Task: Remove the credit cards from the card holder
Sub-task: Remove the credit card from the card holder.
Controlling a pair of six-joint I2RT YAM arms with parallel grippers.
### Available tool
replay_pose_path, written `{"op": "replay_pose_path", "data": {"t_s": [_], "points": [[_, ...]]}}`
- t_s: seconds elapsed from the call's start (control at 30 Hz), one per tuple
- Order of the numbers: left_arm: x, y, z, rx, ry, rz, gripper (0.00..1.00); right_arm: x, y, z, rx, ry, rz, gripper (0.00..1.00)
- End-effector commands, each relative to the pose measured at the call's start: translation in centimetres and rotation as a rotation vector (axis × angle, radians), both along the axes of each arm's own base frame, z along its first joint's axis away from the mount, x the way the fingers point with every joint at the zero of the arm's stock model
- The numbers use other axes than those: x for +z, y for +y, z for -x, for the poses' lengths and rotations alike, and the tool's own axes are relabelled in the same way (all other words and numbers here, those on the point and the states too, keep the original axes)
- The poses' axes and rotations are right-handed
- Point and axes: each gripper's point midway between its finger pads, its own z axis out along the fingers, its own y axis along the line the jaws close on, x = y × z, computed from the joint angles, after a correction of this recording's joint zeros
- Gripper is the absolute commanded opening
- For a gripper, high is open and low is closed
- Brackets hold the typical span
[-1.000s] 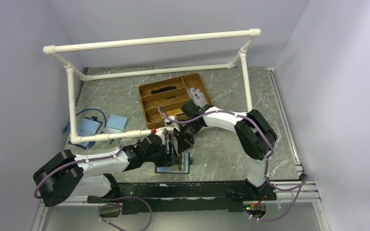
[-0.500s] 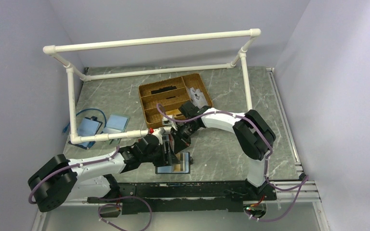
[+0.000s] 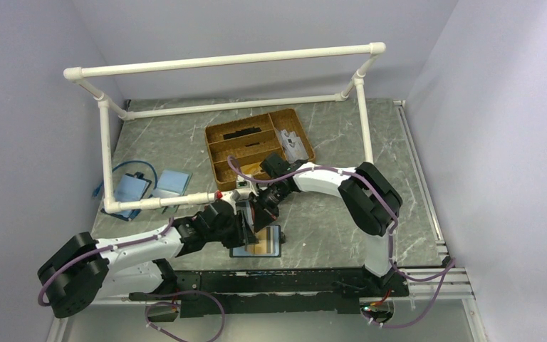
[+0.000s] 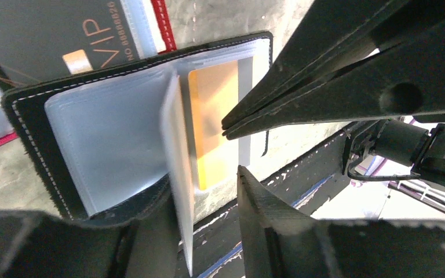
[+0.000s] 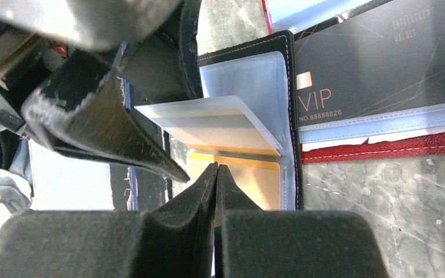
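Observation:
The black-edged card holder (image 3: 271, 244) lies open on the marble table near the front edge. It also shows in the left wrist view (image 4: 35, 145) and the right wrist view (image 5: 290, 87). An orange card (image 4: 211, 104) (image 5: 261, 182) sits in one of its clear sleeves. My left gripper (image 3: 244, 226) (image 4: 203, 179) is open, and an upright clear sleeve leaf (image 4: 177, 150) stands between its fingers against one of them. My right gripper (image 3: 262, 212) (image 5: 216, 167) is shut, with its tips on the orange card's sleeve. A dark grey VIP card (image 5: 376, 63) (image 4: 46, 35) lies in the neighbouring red-edged holder (image 5: 382, 147). No light blue card shows.
A wicker divided tray (image 3: 260, 142) stands behind the grippers. A white PVC pipe frame (image 3: 107, 157) spans the table, and its near bar is partly hidden by the right arm. Light blue flat items (image 3: 132, 189) lie at the left. A black rail (image 3: 256, 285) runs along the front edge.

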Motion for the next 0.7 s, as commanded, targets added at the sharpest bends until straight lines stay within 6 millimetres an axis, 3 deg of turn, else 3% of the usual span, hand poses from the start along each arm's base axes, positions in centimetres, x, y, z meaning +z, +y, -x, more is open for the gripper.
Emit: {"op": "replay_pose_path", "data": {"t_s": [0.0, 0.2, 0.43, 0.67], "points": [[-0.1, 1.1, -0.5, 0.050, -0.010, -0.032, 0.36, 1.3, 0.5, -1.0, 0.013, -0.056, -0.033, 0.06], [-0.5, 1.6, -0.8, 0.069, -0.015, -0.033, 0.01, 2.8, -0.2, -1.8, 0.028, -0.122, -0.052, 0.09], [2.4, 0.8, -1.8, 0.061, -0.141, 0.095, 0.00, 5.9, -0.9, -1.4, 0.059, -0.135, -0.144, 0.14], [6.0, 1.0, -2.3, 0.097, -0.282, 0.245, 0.00, 6.2, -0.6, -0.7, 0.058, -0.044, -0.175, 0.20]]}}
